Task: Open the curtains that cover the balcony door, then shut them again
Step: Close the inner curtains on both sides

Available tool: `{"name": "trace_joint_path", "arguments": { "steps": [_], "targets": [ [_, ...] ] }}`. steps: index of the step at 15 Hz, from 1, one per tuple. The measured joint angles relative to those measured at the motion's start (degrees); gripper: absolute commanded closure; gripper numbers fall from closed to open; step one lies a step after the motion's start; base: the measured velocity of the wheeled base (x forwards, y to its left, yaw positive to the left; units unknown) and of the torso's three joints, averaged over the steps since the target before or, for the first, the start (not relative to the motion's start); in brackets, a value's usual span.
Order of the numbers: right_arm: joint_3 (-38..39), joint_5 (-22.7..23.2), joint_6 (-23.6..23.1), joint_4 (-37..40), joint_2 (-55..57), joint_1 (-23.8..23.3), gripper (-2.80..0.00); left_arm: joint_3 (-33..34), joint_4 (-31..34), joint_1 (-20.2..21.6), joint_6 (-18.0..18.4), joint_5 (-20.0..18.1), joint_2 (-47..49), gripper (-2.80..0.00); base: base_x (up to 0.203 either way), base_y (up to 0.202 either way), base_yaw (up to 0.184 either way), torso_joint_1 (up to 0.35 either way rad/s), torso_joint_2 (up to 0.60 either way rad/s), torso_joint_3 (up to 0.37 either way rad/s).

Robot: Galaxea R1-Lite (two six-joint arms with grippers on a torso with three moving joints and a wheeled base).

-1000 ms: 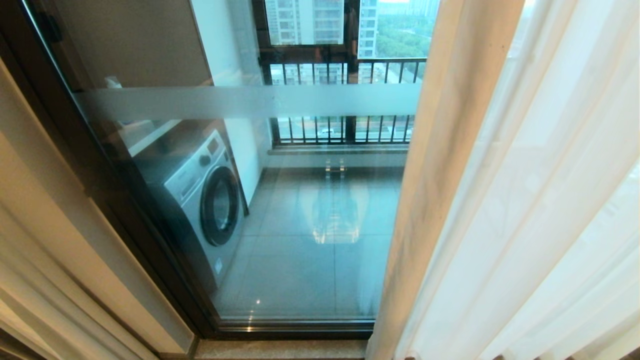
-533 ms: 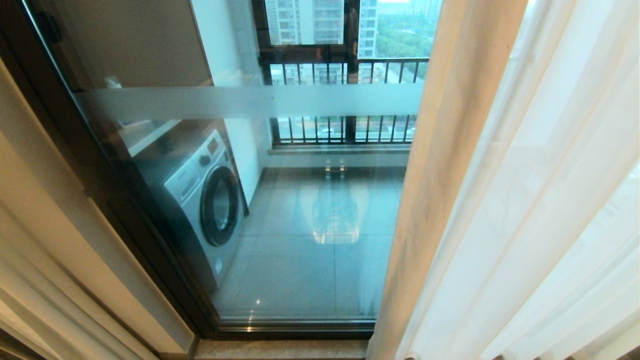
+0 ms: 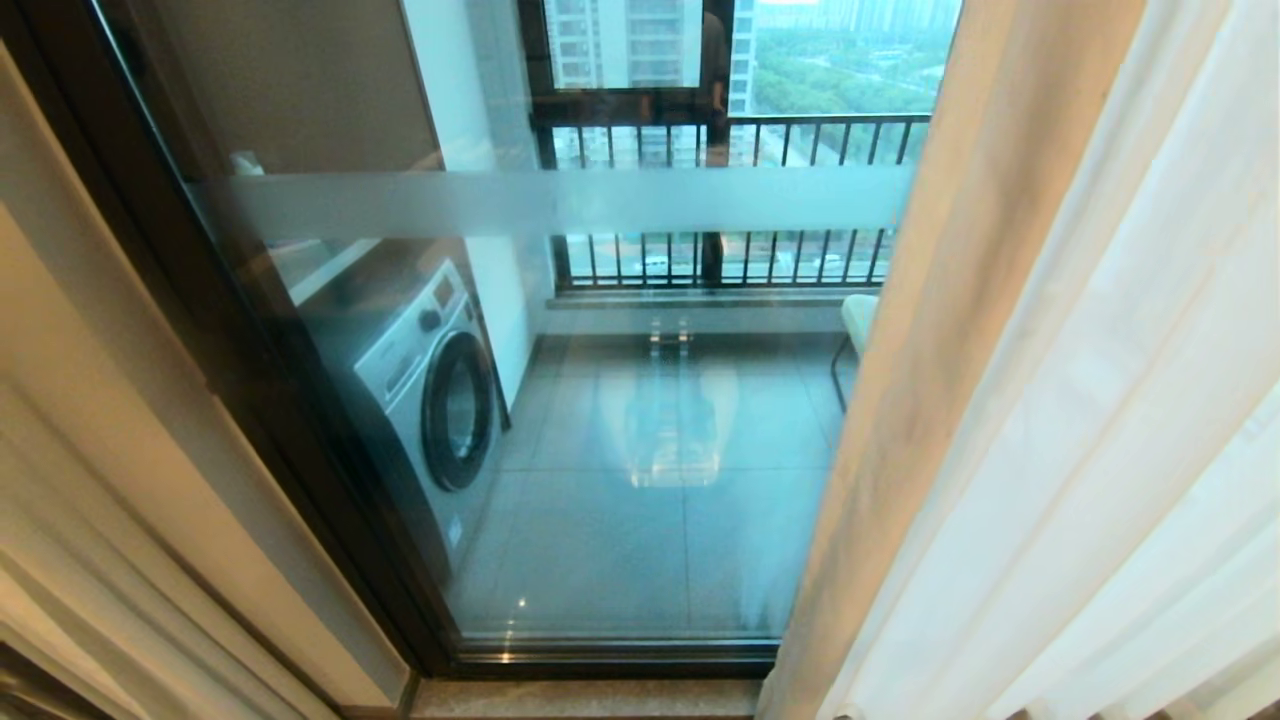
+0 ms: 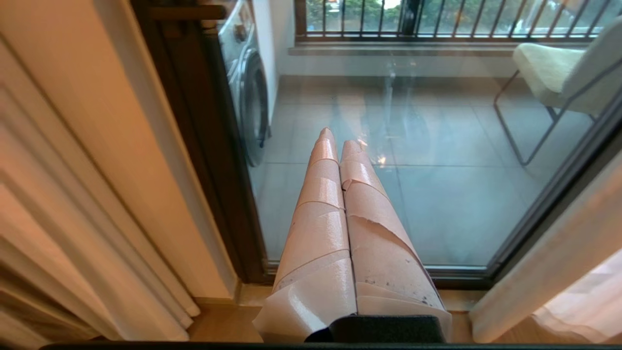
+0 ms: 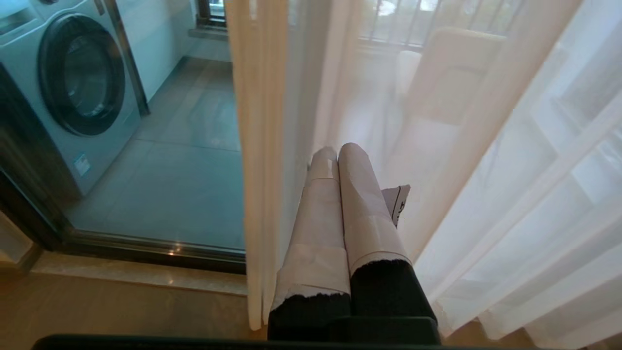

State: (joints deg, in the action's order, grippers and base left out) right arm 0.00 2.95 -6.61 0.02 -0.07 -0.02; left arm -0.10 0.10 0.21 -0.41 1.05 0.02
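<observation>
The balcony door (image 3: 560, 203), glass with a frosted band in a dark frame (image 3: 300, 450), stands uncovered in the middle. One sheer white curtain (image 3: 1100, 400) hangs gathered on the right, with a beige fold along its inner edge. A pale pleated panel (image 4: 48, 233) is bunched at the far left. Neither gripper shows in the head view. My left gripper (image 4: 335, 138) is shut and empty, pointing at the bare glass (image 4: 437, 194). Shut with nothing in it, my right gripper (image 5: 337, 150) points at the right curtain (image 5: 510, 194), close to its inner edge.
Behind the glass are a washing machine (image 3: 440, 400) on the left, a chair (image 4: 554, 73) on the right and a black railing (image 3: 750, 255). A stone sill (image 3: 580, 698) runs under the door's bottom rail.
The whole head view has shifted to the right, so the camera has moved. More bare glass and the edge of the chair now show beside the right curtain.
</observation>
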Motion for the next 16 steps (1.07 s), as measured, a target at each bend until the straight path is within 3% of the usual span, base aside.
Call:
{"name": "trace_joint_path", "arguments": {
  "steps": [16],
  "targets": [
    [0.0, 0.0, 0.0, 0.1, 0.0, 0.0, 0.0, 0.0, 0.0, 0.0, 0.0, 0.0, 0.0, 0.0, 0.0, 0.184, 0.001, 0.003, 0.0, 0.003]
  ]
}}
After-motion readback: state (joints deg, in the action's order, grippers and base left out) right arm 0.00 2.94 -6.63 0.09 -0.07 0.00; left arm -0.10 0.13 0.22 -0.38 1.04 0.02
